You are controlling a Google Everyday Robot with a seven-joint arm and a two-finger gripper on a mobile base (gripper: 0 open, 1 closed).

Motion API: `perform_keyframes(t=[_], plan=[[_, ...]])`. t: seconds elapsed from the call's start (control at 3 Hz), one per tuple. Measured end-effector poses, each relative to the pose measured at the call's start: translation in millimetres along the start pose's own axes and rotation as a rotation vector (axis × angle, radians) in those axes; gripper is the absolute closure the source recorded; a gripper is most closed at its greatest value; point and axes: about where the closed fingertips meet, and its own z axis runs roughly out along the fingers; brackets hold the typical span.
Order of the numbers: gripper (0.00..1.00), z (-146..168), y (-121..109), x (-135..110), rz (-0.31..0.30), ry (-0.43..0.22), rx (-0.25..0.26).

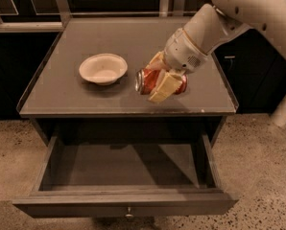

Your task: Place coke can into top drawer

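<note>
Gripper (pixel 158 82) clamped on coke can (pixel 143 80), can horiz., tabletop (pixel 133 42) near-right; top drawer (pixel 124 204) open below.

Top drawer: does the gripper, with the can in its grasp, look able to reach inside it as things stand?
Probably yes. The gripper holds the can over the tabletop, near its front, and the drawer below is pulled out with nothing visible inside.

Likely a lab: speckled floor (pixel 258 176), dark cabinets (pixel 8 71); claw (pixel 157 80) grips coke can (pixel 145 79) over grey table (pixel 124 37).
</note>
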Motion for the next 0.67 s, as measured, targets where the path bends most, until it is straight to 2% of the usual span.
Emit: perform_keyframes(t=[0.33, 0.67], plan=[[1.00, -17, 45, -9, 0.073, 0.047, 0.051], [1.00, -14, 85, 13, 0.175, 0.049, 0.107]])
